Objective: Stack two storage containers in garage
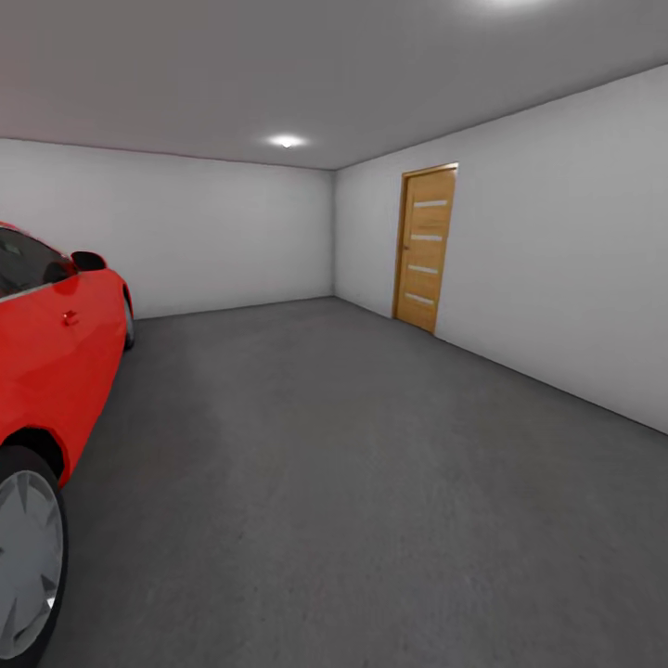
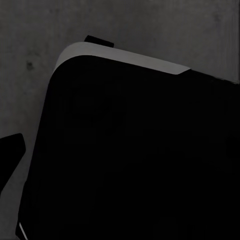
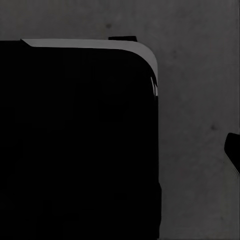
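Note:
I am in the garage, facing its dark grey floor (image 1: pixel 353 482), with plain white walls around. The two storage containers are out of view, and so is the living room. In the left wrist view a black fingertip (image 2: pixel 10 150) pokes in at the edge, above the floor (image 2: pixel 30 60) and beside the robot's black base (image 2: pixel 135 160). The right wrist view has a similar black fingertip (image 3: pixel 234 150) beside the base (image 3: pixel 75 145), over the floor (image 3: pixel 200 75). Nothing is seen between the fingers, and their spacing cannot be judged.
A red car (image 1: pixel 46 371) stands along the left, its rear wheel (image 1: pixel 28 557) close to me. A wooden slatted door (image 1: pixel 425 249) is shut in the right wall. Open floor stretches ahead to the far wall (image 1: pixel 204 232).

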{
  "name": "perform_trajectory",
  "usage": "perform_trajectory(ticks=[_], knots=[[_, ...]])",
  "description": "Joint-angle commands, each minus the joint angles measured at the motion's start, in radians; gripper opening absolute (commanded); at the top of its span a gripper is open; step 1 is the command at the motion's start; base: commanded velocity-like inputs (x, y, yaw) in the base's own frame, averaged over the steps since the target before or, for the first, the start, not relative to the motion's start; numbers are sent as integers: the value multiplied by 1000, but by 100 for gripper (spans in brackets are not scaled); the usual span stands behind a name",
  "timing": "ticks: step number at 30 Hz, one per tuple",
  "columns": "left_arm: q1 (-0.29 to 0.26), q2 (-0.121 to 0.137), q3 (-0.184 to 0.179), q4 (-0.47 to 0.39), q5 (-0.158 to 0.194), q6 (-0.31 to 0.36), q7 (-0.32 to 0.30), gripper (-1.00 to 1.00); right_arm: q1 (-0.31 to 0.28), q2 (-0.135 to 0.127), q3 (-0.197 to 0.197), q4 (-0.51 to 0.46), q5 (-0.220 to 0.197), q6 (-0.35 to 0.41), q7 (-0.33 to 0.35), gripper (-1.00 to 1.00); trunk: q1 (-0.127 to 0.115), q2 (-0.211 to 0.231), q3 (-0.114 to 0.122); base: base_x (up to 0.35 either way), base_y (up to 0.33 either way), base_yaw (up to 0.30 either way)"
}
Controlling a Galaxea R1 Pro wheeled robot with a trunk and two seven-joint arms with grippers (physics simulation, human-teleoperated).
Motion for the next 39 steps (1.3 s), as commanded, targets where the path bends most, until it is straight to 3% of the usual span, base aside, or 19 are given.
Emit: perform_trajectory(ticks=[1,39], knots=[[0,-1,5,1,2,-4,0,100,0,0,-1,0,-3,-4,0,100,1,0,-1,324,0,0],[0,-3,3,1,2,-3,1,100,0,-8,-1,0,-4,-3,0,100,1,0,-1,324,0,0]])
